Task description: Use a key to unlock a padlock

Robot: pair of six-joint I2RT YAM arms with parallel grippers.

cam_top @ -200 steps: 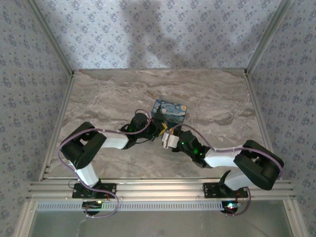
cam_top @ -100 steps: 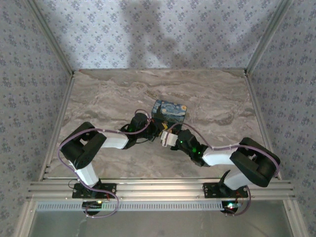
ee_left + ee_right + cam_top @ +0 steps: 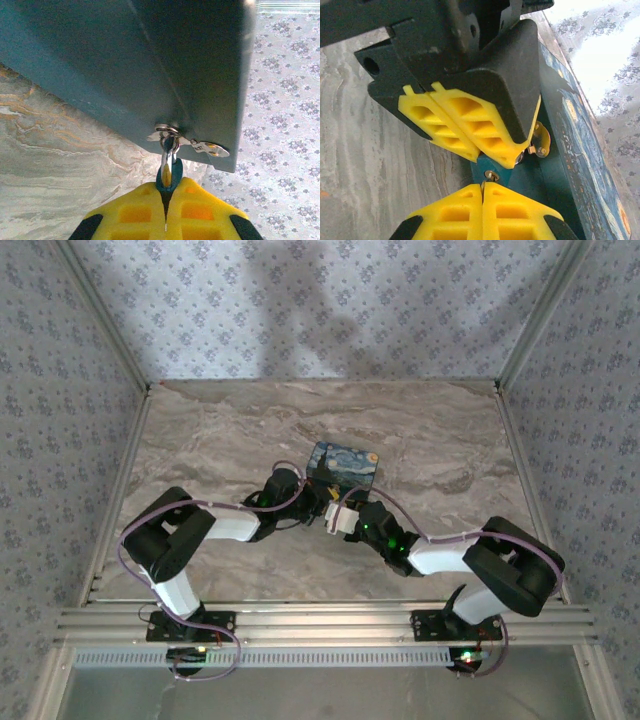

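Left pincer (image 3: 166, 192) clenched on tiny padlock (image 3: 168, 172): teal-rimmed brass body, silver shackle hanging from metal hasp (image 3: 167, 130) of smooth blue box (image 3: 125, 60). Right pincer (image 3: 483, 189) pinched tight just beside, brass speck at tips, unclear what. Marbled bench (image 3: 60, 175) beneath.

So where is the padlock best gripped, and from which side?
Probably by the body of the padlock, not its thin shackle, coming from the side away from the box. It is hooked to the latch on the box wall, so only its outer end is free, and the body is the wider part. The left gripper is shut on it just so.
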